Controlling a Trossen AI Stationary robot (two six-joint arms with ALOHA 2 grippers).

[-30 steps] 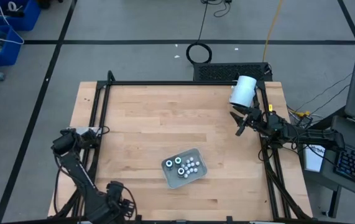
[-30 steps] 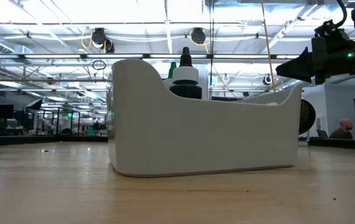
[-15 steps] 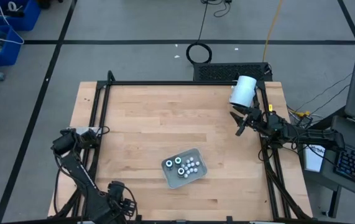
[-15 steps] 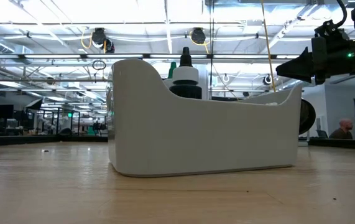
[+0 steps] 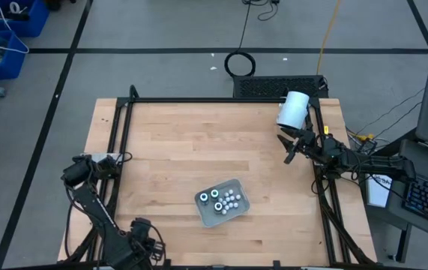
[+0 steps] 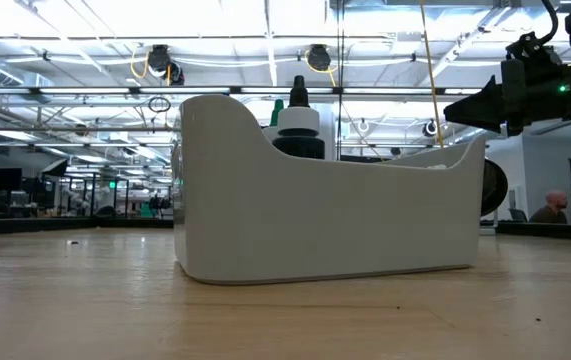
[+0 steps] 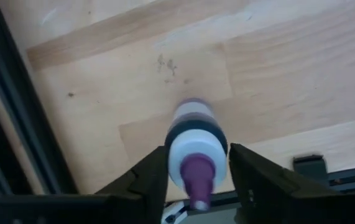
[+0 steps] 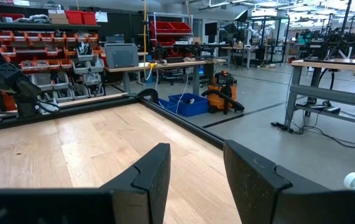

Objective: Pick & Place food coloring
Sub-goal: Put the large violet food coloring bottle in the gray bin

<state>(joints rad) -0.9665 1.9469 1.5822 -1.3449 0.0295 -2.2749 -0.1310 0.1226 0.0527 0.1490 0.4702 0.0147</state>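
Plainly, my left jaws are closing on one food coloring bottle (image 7: 196, 146). My two dark fingers (image 7: 141, 182) stand on either side of its pale cap, and the purple nozzle points back toward my wrist. The bottle sits right between the jaws over the bare wood of the table (image 7: 276, 74). I cannot tell whether its base rests on the wood or hangs clear of it.

I judge it to be very light, a small hard plastic thing with a smooth, rounded body. It should not break, but it could easily squirt out sideways or pivot between flat pads. The cap looks slightly wider than the dark band under it, so the grip is best placed square across the cap or just below its shoulder. It should stay off the thin nozzle, which gives nothing to bear on. Gentle pressure should do, and a hard squeeze would probably make it twist.

The rest of the set (image 5: 228, 199) stands packed in the grey tray (image 5: 239, 211), well away from my left jaws and ahead of them toward the table's middle. The tray is shallow-fronted and probably light too, so a knock would likely scatter the bottles.

My right jaws stand parted and empty, just beside the white cylinder (image 5: 293, 109).
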